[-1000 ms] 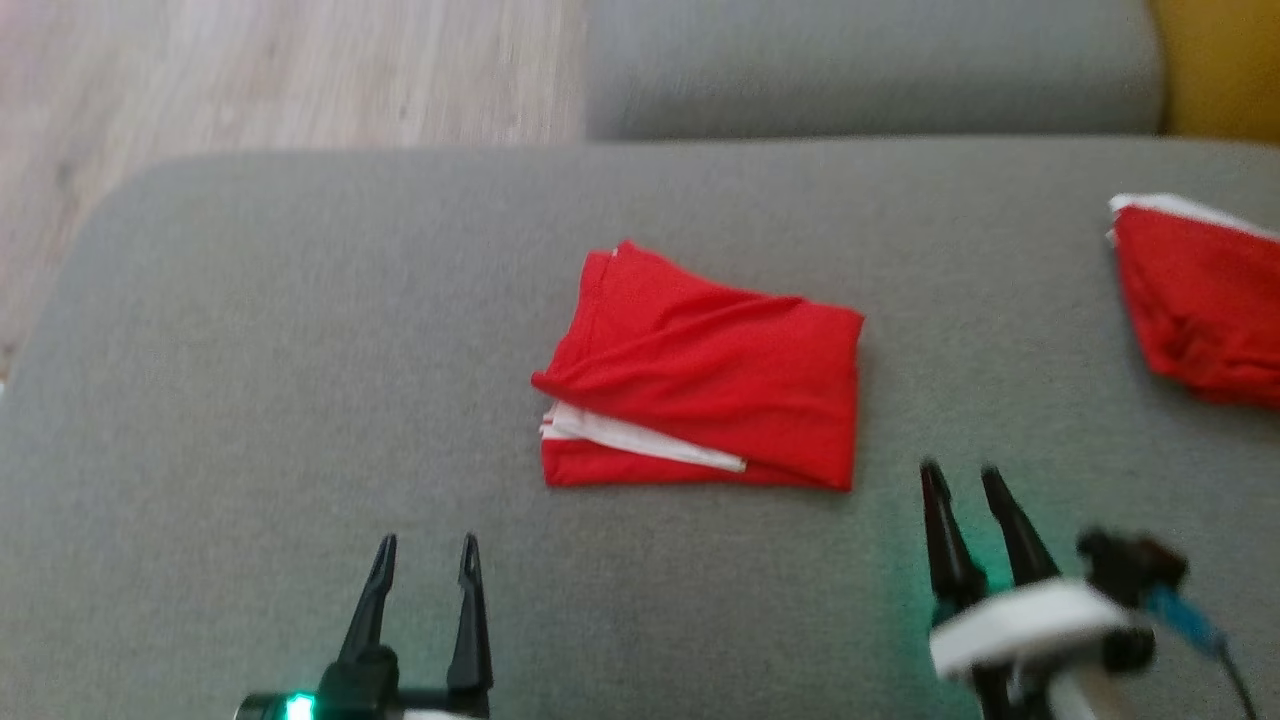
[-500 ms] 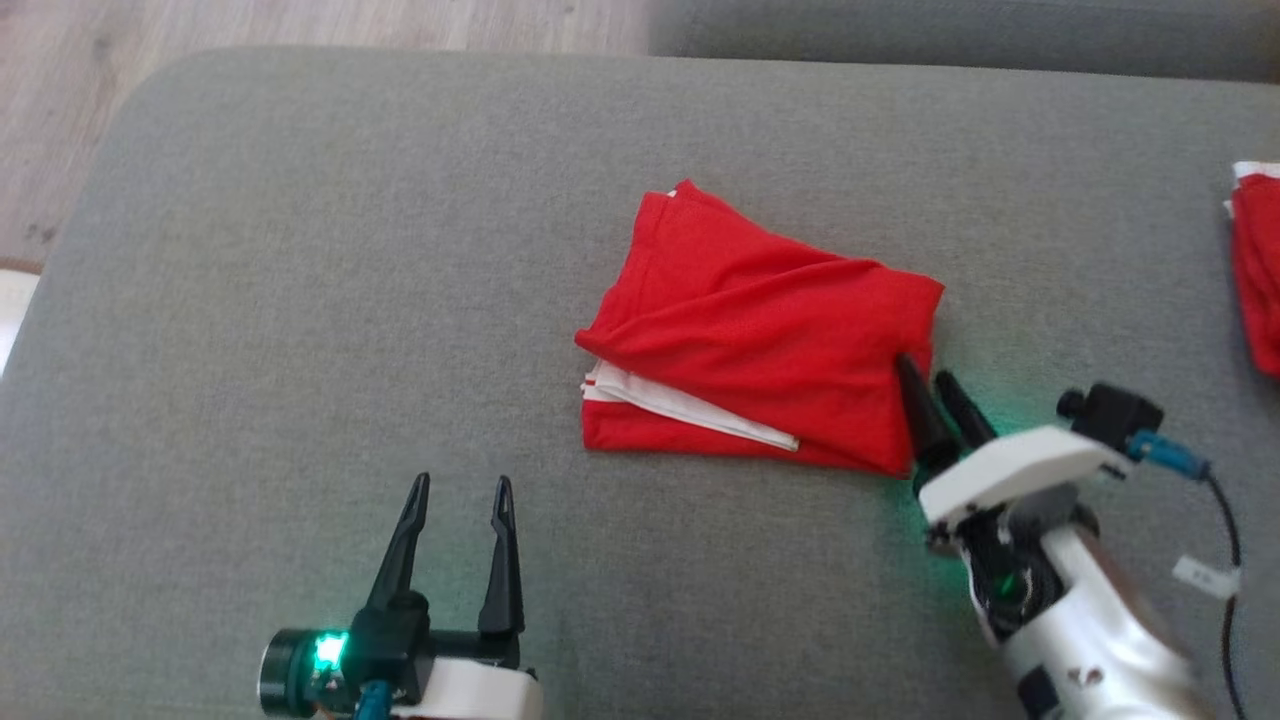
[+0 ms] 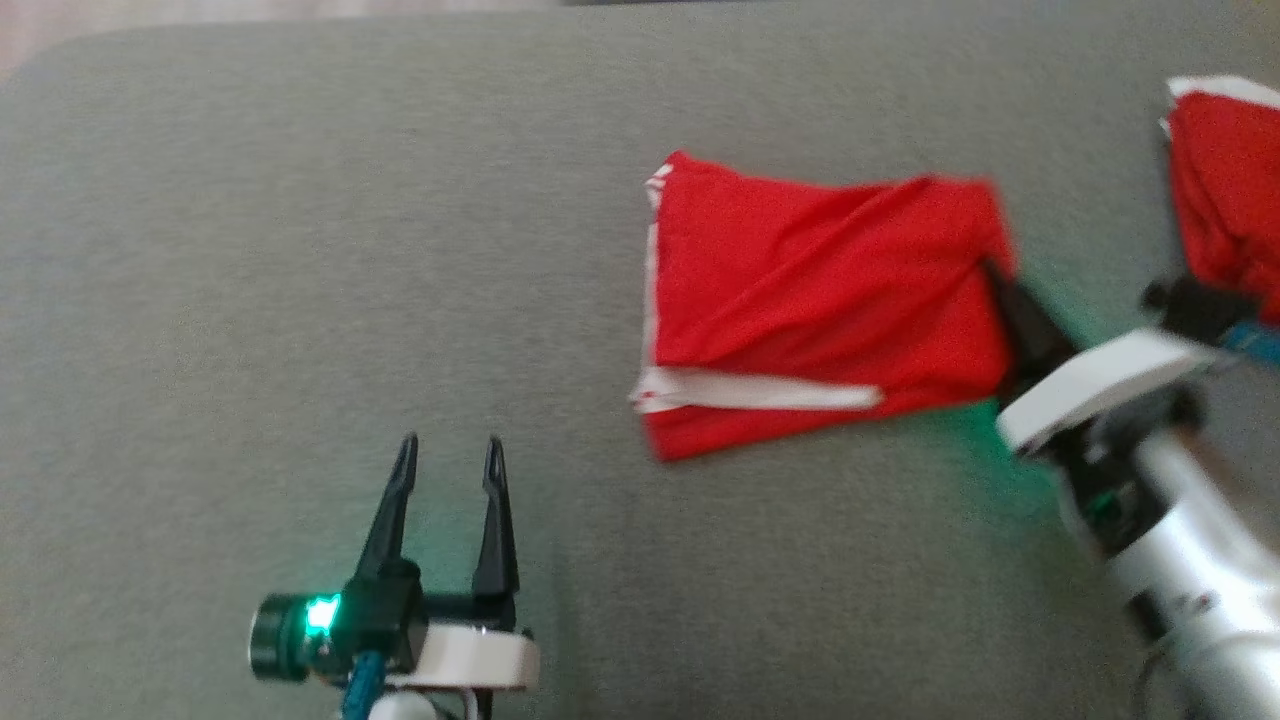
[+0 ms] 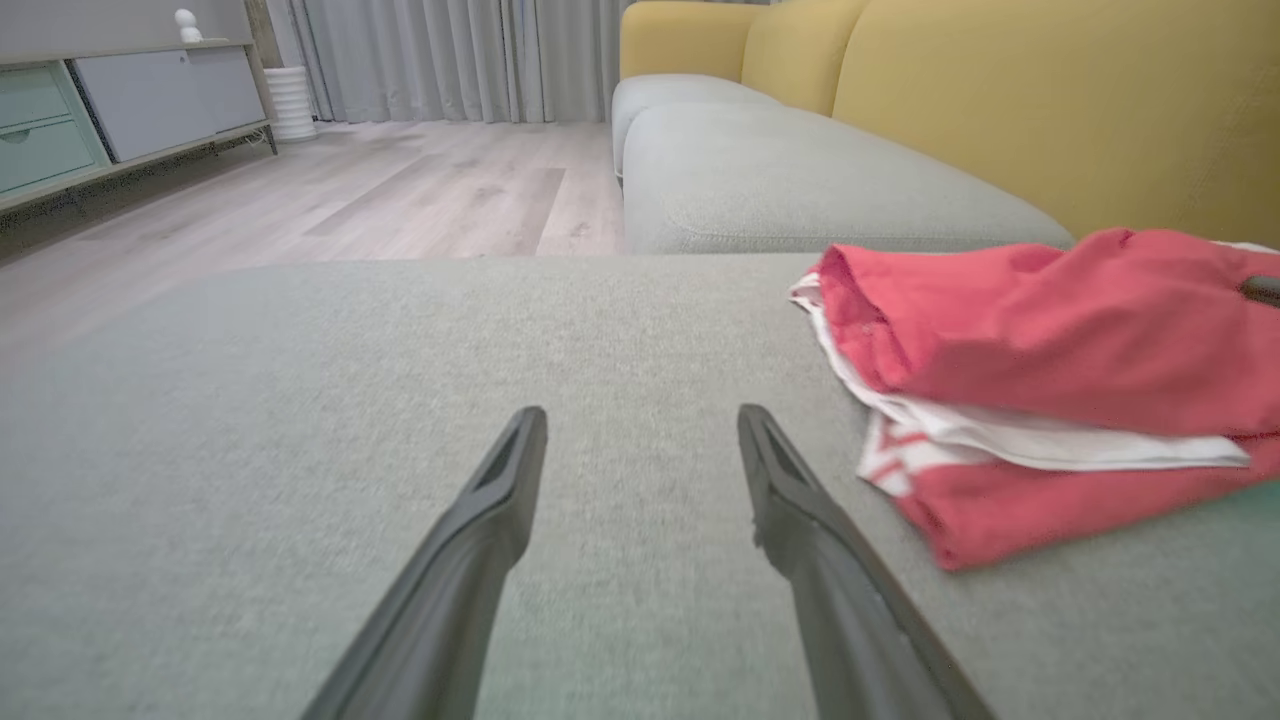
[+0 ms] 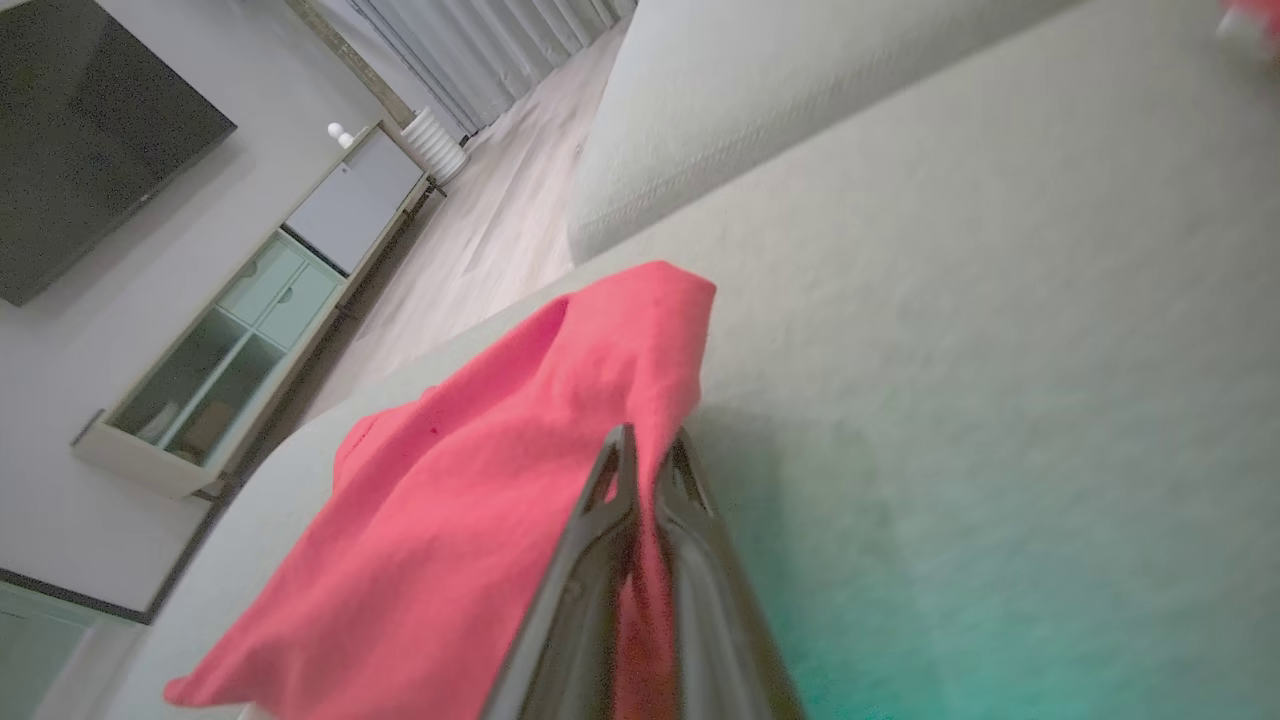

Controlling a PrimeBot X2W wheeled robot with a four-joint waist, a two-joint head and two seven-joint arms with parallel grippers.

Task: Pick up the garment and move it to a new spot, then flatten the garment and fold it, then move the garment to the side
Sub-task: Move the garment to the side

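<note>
Over on the left of the grey fabric couch cushion (image 3: 250, 250), the left gripper (image 3: 450, 442) hovers with its two dark fingers spread wide and nothing between them, well apart from the work. Toward the middle lies the folded red garment with white trim (image 3: 820, 290), flat on the cushion, its white-edged layers peeking out along the near-left side. At its right edge the right gripper (image 5: 652, 437) is pinched closed on a fold of the red cloth, jaws almost together around it. From where I stand that bite looks thin and close to the hem, so I reckon the cloth could slide out once it takes weight. I can't tell how many layers are caught. If it's only the top one, lifting would likely peel the bundle open and leave the rest dragging. Further right, a second red cloth bundle with a white edge (image 3: 1225, 170) sits near the right arm's wrist, and a wide swing could snag it.
</note>
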